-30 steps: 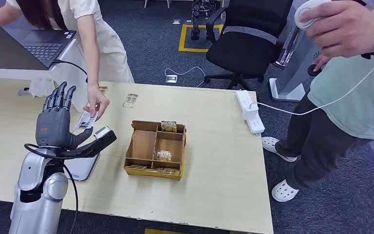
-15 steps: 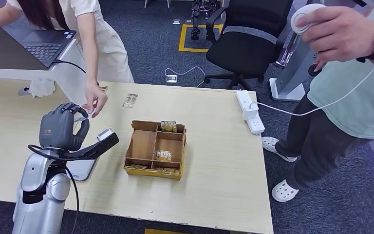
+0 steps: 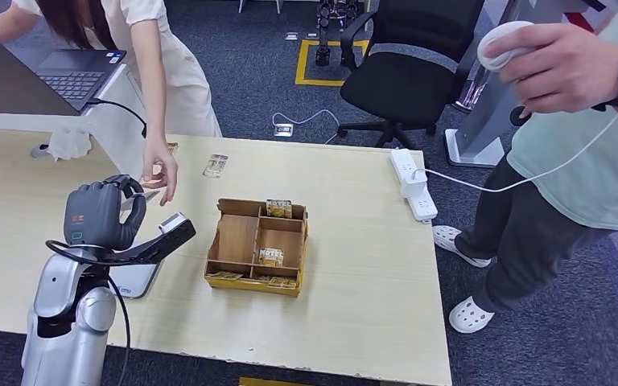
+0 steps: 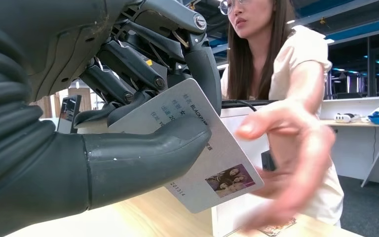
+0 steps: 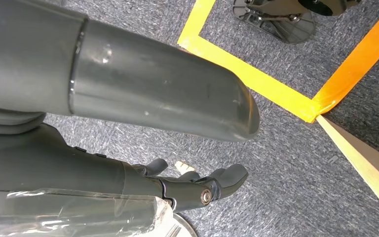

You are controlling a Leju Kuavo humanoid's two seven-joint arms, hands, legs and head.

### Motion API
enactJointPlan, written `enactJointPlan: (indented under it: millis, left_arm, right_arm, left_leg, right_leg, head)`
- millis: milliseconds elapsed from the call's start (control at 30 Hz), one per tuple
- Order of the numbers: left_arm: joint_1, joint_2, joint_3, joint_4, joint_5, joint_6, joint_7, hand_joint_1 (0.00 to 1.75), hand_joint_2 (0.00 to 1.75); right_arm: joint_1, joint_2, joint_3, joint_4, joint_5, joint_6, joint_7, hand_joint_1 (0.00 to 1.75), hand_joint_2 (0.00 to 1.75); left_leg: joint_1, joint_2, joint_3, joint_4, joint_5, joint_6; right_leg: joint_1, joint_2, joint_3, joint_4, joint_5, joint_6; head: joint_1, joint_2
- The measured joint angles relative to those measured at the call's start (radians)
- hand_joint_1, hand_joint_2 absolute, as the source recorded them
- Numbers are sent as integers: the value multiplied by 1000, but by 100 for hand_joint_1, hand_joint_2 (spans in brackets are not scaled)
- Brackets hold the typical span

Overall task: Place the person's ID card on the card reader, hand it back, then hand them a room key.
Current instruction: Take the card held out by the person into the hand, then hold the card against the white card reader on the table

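My left hand (image 3: pixel 100 213) is raised above the table's left part, fingers curled in. Seen from the left wrist, its thumb and fingers pinch the white ID card (image 4: pixel 202 158), which has printed text and a small photo. The person's open hand (image 4: pixel 291 148) hovers just beyond the card, apart from it; from the head it hangs close behind my left hand (image 3: pixel 161 173). The flat white card reader (image 3: pixel 135 280) lies on the table under my left forearm. A brown divided box (image 3: pixel 237 241) holds hotel key cards (image 3: pixel 271 256). My right hand (image 5: pixel 197 190) hangs over the carpet, holding nothing.
Loose cards (image 3: pixel 215 166) lie on the wooden table (image 3: pixel 354 265) behind the box. A white power strip (image 3: pixel 413 183) sits at the table's right edge. A second person stands at the right with a white controller (image 3: pixel 503 44). A laptop (image 3: pixel 76 74) and office chair (image 3: pixel 402 72) stand behind.
My left hand's fingers, upright and spread a second ago, have curled around the ID card. The person has let go of the card and drawn her hand slightly back.
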Motion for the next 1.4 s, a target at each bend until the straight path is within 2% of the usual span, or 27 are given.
enactJointPlan:
  millis: [233, 500, 667, 900, 1400]
  left_arm:
    - [3, -6, 5, 0, -13, -7, 4, 175, 175]
    - [18, -1, 16, 0, -105, -45, 18, 175, 175]
    - [62, 21, 16, 11, -195, -48, 26, 175, 175]
    - [125, 41, 16, 33, -242, -32, 22, 175, 175]
    - [200, 62, 7, 63, -255, -69, 0, 175, 175]
  right_arm:
    - [0, 0, 0, 0, -4, 3, 3, 0, 0]
    - [2, 1, 0, -18, -20, 19, 22, 0, 0]
    - [2, 2, 0, -19, -20, 21, 22, 0, 0]
    - [2, 2, 1, -24, -20, 21, 24, 0, 0]
    - [1, 2, 2, -25, -13, 21, 17, 0, 0]
  left_leg:
    - [0, 0, 0, 0, 0, 0]
    - [0, 0, 0, 0, 0, 0]
    - [0, 0, 0, 0, 0, 0]
    - [0, 0, 0, 0, 0, 0]
    - [0, 0, 0, 0, 0, 0]
  right_leg:
    - [0, 0, 0, 0, 0, 0]
    - [0, 0, 0, 0, 0, 0]
    - [0, 0, 0, 0, 0, 0]
    - [0, 0, 0, 0, 0, 0]
    - [0, 0, 0, 0, 0, 0]
  head:
    - [0, 0]
    - [0, 0]
    - [0, 0]
    - [0, 0]
    - [0, 0]
